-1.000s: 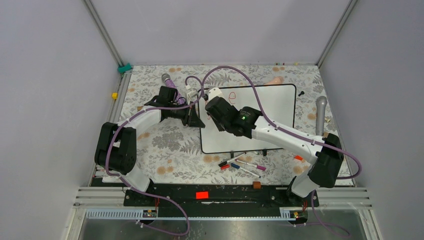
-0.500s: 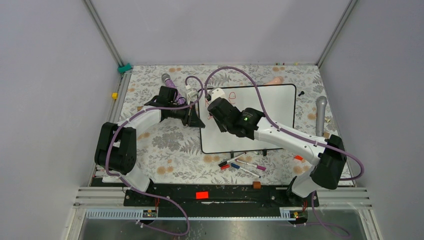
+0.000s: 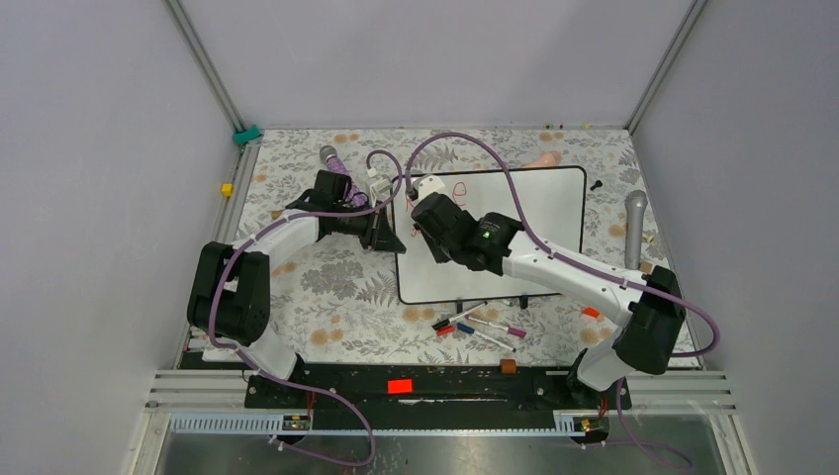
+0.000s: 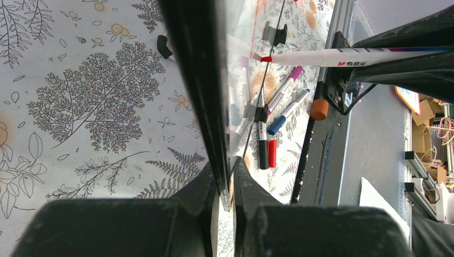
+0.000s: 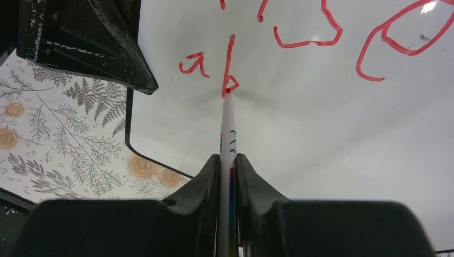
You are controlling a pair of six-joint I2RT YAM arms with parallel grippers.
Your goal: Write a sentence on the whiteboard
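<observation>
The whiteboard (image 3: 534, 213) is held at a slant above the flowered cloth, and its surface fills the right wrist view (image 5: 321, 150). My left gripper (image 3: 388, 236) is shut on the board's left rim, seen edge-on between its jaws (image 4: 225, 171). My right gripper (image 5: 228, 158) is shut on a white marker (image 5: 228, 123). The marker's red tip touches the foot of a "b". The sentence (image 5: 230, 59) shows in red: part of an upper line, then "a b" below it. My right gripper (image 3: 423, 220) hovers over the board's upper left part. The left wrist view shows the marker (image 4: 332, 56) too.
Several loose markers (image 3: 480, 325) and a red cap (image 4: 272, 153) lie just in front of the board. A grey microphone (image 3: 634, 228) lies at the right, a purple-wrapped one (image 3: 336, 163) at the back left. A small orange block (image 3: 508, 365) sits by the near rail.
My right gripper has shifted slightly to the right with the marker over the board's upper left. The left gripper holds the rim as before.
</observation>
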